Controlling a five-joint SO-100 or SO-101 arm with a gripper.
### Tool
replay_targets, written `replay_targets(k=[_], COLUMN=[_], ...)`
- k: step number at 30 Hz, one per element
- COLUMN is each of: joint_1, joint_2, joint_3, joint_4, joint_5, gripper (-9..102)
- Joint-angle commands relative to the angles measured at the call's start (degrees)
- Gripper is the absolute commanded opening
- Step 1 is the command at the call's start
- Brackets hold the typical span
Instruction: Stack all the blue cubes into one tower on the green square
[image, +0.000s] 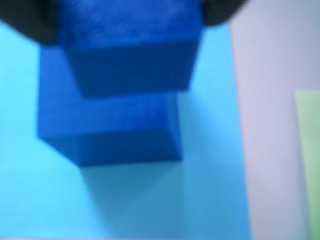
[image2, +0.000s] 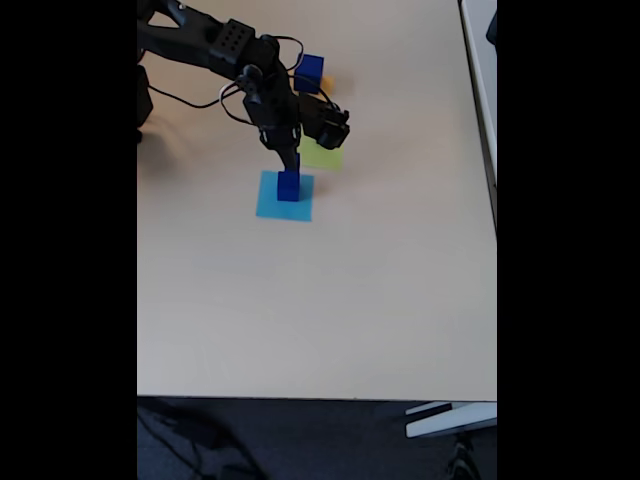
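Note:
In the wrist view my gripper (image: 125, 20) is shut on a dark blue cube (image: 132, 55), its black fingers (image: 30, 22) showing at the top corners. Directly under it a second blue cube (image: 110, 130) rests on the flat light blue square (image: 210, 150); whether the two cubes touch is unclear. The pale green square (image: 309, 160) lies apart at the right edge. In the fixed view the gripper (image2: 290, 165) hangs over the blue cubes (image2: 289, 186) on the light blue square (image2: 268, 206), with the green square (image2: 325, 157) just up and right. A larger blue cube (image2: 309, 72) sits farther back.
The larger cube stands by an orange-yellow square (image2: 328, 82). The arm (image2: 215, 45) and its cables reach in from the upper left of the beige table (image2: 380, 290). The table's front edge borders darker floor.

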Motion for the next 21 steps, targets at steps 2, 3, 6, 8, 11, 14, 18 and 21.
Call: replay_targets(k=[2,3,6,8,11,14,18,21], joint_1=[1.1,1.1,1.2,1.2,1.4,1.5,1.5,1.6], joint_2=[4.4,4.4,4.0,3.8,3.1,2.1,1.6,1.1], joint_3=[-0.4,-0.4,-0.4,-0.3,-0.3,-0.4,-0.4,-0.3], joint_4=[-1.2,-1.2,-1.2,-1.5,-2.1,-3.2,-3.2,-3.2], joint_5=[-1.5,-1.8,-2.5,-2.8,-3.1,-3.3,-3.2,-3.1], gripper=[6,6,6,6,6,6,6,6])
